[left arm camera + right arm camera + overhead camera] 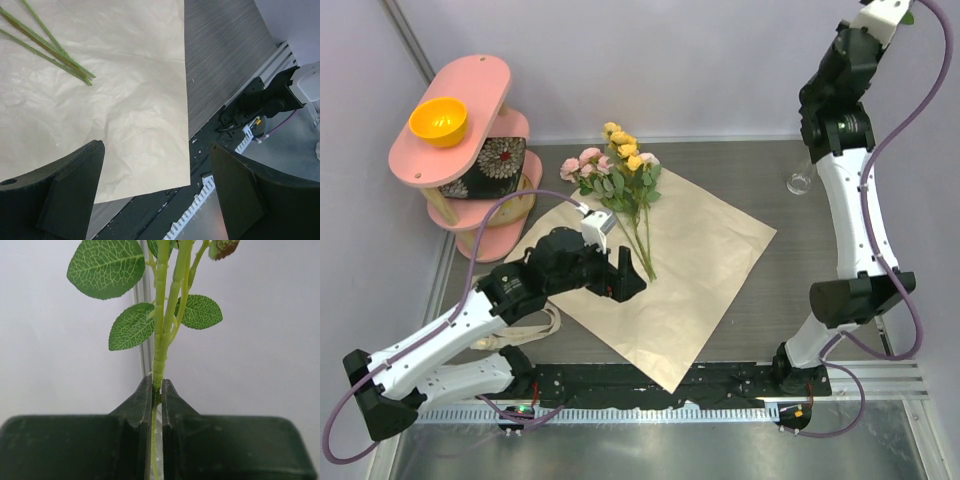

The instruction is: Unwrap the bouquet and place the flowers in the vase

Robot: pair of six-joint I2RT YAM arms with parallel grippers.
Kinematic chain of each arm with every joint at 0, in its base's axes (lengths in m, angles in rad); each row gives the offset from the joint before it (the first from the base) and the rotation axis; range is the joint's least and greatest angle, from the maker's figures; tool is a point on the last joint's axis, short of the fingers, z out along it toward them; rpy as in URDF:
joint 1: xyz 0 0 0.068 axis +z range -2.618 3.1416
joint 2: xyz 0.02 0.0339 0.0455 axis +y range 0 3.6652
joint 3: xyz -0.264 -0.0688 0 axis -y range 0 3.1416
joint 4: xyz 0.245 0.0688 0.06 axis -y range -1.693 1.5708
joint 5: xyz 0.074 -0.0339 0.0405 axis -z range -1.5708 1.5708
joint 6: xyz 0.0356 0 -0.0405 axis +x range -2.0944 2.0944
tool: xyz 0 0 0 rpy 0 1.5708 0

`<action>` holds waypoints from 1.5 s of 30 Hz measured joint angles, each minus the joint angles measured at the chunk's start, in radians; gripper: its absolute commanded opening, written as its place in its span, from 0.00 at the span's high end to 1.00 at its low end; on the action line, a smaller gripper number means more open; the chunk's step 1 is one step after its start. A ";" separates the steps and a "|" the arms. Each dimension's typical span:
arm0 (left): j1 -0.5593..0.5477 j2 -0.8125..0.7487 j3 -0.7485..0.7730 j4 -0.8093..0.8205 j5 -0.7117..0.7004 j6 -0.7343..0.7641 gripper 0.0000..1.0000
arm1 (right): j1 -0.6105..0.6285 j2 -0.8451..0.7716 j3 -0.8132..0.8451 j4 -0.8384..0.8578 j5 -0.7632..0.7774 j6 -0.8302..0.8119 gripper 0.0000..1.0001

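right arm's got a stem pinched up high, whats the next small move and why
Probably swing the right gripper over the vase and line the flower stem up with its neck. The jaws are shut on one leafy stem, held high, and the vase stands low beside that arm.

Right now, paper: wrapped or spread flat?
Spread flat: the paper lies open on the table, flowers loose, stems on it.

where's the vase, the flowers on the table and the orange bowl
vase (801, 183): top external view, visible glass body
flowers (620, 190): top external view, green leaves mid-bunch
orange bowl (438, 120): top external view, inner hollow
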 measured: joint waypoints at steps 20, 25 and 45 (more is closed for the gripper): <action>0.124 0.249 0.054 0.119 0.104 0.085 0.01 | -0.208 0.184 0.282 0.055 -0.300 -0.029 0.99; 0.209 0.255 0.045 0.168 0.197 0.051 0.00 | -0.224 0.183 0.278 0.057 -0.333 -0.016 0.99; 0.246 0.255 0.017 0.237 0.319 -0.001 0.00 | -0.225 0.173 0.141 0.078 -0.392 0.031 0.99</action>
